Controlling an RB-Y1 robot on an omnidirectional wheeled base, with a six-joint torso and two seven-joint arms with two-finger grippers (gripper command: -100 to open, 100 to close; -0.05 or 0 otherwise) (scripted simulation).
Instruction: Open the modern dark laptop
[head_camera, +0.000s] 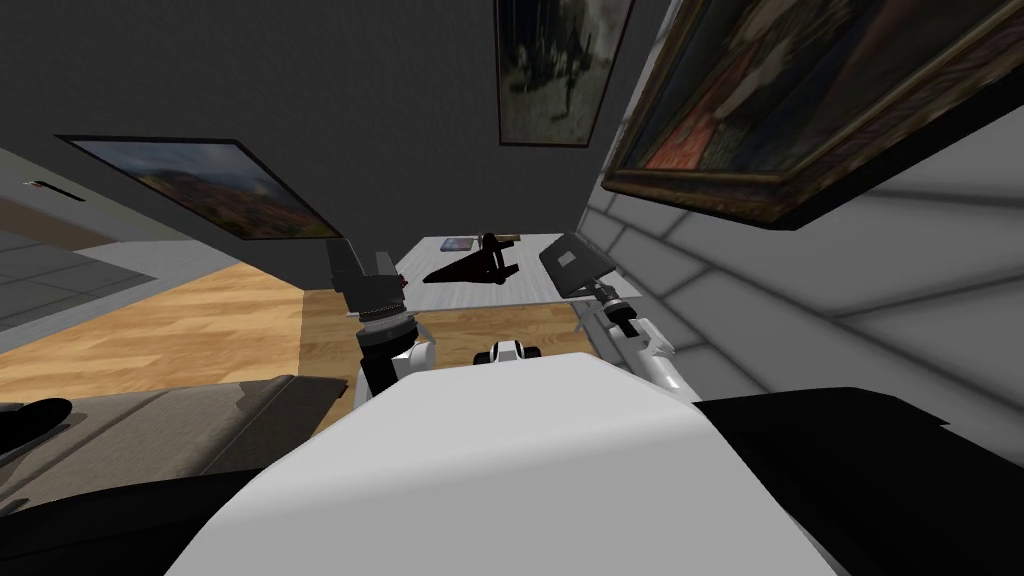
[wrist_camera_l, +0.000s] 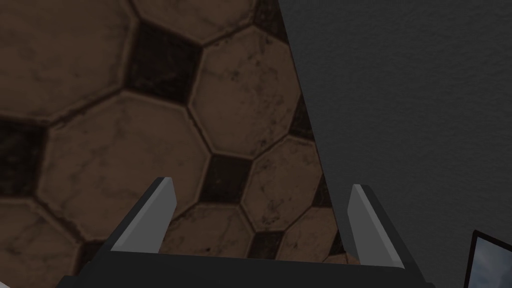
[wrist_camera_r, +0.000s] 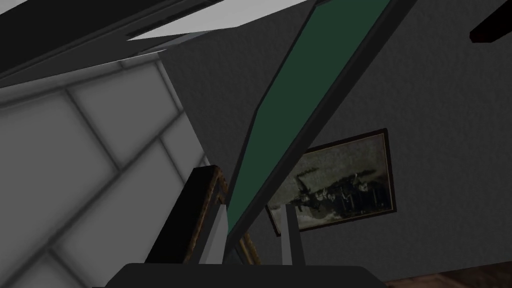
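Observation:
The dark laptop stands at the right edge of a pale table, its lid raised and its grey back towards me. My right gripper is at the lid's near edge. In the right wrist view the lid with its green screen runs slantwise between the fingers, and the right gripper is partly open, not clamped on its dark rim. My left gripper is held up to the left of the table, pointing upward. The left gripper is open and holds nothing.
A dark winged model and a small book lie on the table left of the laptop. A grey panelled wall runs close along the right. A grey sofa sits at my lower left, on a wooden floor.

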